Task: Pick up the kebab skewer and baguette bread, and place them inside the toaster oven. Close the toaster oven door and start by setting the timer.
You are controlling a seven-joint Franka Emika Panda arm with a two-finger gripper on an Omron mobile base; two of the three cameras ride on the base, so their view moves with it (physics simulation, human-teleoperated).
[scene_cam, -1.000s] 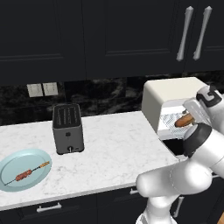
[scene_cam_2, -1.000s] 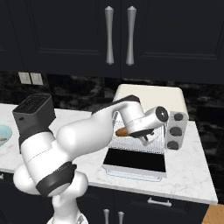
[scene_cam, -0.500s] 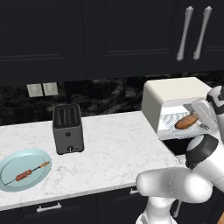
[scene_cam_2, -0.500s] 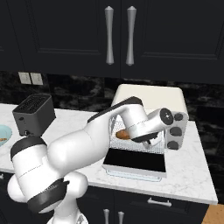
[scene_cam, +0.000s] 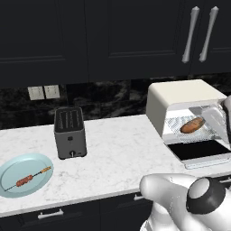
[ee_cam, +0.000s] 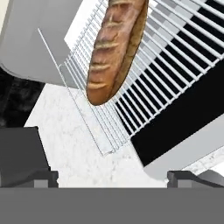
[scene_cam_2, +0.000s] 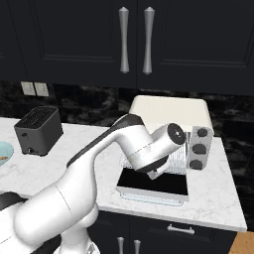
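On the oven rack point(ee_cam: 175, 57), baguette bread point(ee_cam: 114, 48) beyond the wide-open, empty end effector point(ee_cam: 109, 177).

- I can see no words, numbers, brand names or signs to read anywhere here.
- The toaster oven point(scene_cam: 180, 101) has a plain cream top with no writing on it.
- Its three round knobs point(scene_cam_2: 199, 148) are too small and blurry to show any marks.
- The dark slot toaster point(scene_cam: 70, 131) has no readable writing on its front.
- The dark cupboard doors point(scene_cam: 135, 36) carry no labels.
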